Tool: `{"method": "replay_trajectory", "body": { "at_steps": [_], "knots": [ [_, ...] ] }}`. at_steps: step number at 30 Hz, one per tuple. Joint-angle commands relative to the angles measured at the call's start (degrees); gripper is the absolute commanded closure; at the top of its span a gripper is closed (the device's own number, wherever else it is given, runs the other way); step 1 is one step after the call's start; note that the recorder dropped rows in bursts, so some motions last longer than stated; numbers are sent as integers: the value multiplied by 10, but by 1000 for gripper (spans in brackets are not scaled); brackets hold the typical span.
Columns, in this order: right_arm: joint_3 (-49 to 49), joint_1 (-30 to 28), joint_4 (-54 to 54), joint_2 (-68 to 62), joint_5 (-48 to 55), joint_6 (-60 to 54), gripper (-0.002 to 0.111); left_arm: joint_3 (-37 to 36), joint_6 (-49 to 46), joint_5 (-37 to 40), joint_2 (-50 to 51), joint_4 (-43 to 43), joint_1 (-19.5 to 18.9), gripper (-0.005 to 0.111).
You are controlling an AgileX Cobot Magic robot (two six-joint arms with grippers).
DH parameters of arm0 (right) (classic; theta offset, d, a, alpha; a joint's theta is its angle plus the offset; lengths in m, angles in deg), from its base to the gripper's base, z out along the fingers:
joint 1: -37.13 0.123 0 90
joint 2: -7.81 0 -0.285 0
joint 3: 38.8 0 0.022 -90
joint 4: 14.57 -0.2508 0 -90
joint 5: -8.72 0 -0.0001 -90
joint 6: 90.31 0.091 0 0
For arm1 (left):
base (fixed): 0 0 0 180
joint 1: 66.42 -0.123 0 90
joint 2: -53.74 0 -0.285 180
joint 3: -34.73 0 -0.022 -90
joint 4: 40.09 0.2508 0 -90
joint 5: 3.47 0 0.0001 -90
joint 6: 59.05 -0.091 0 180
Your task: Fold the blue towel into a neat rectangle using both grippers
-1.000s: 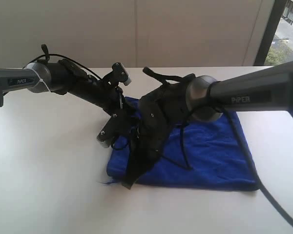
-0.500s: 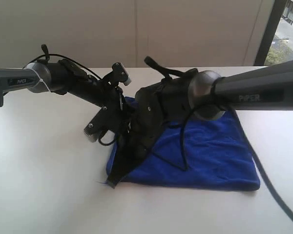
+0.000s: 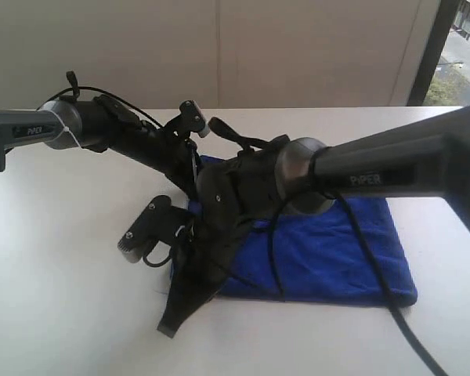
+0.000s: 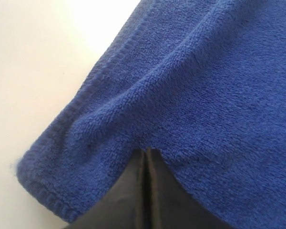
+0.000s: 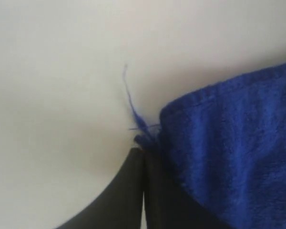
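The blue towel (image 3: 337,251) lies flat on the white table (image 3: 63,298), right of centre. My right gripper (image 3: 171,323) reaches across from the right to the towel's near left corner. In the right wrist view it (image 5: 144,150) is shut, the towel's (image 5: 238,143) frayed corner sits at its tips, and the loose thread (image 5: 128,93) trails onto the table. My left gripper (image 4: 147,151) is shut too, its tips pinching a ridge of towel (image 4: 205,86) close to the hemmed edge. In the exterior view the right arm hides most of it, near the towel's far left corner.
The grey link marked PIPER of the left arm (image 3: 31,129) comes in from the left, and the right arm's link (image 3: 376,168) crosses above the towel with black cables (image 3: 274,251) hanging over it. A wall stands behind the table, and a window (image 3: 462,39) is at the far right.
My right arm has swung left and towards the table's front edge, its gripper tip moving low past the towel's near left corner. The left arm has stayed put.
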Motion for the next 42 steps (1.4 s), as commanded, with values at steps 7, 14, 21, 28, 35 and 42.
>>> {"method": "replay_trajectory", "body": {
  "at_steps": [7, 14, 21, 28, 35, 42],
  "knots": [
    [0, 14, 66, 35, -24, 24, 108, -4, 0, 9, 6, 22, 2, 107],
    [0, 14, 214, 14, -45, 121, 108, -4, 0, 9, 6, 22, 2, 107],
    [0, 14, 205, 1, -40, 128, 108, -4, -2, 10, 6, 22, 2, 107],
    [0, 14, 130, 1, -21, 78, 108, -4, -2, 10, 6, 22, 2, 107],
    [0, 14, 113, 1, -17, 62, 108, -4, -2, 10, 6, 22, 2, 107],
    [0, 14, 112, 1, -16, 61, 108, -4, -2, 10, 6, 22, 2, 107]
  ]
}}
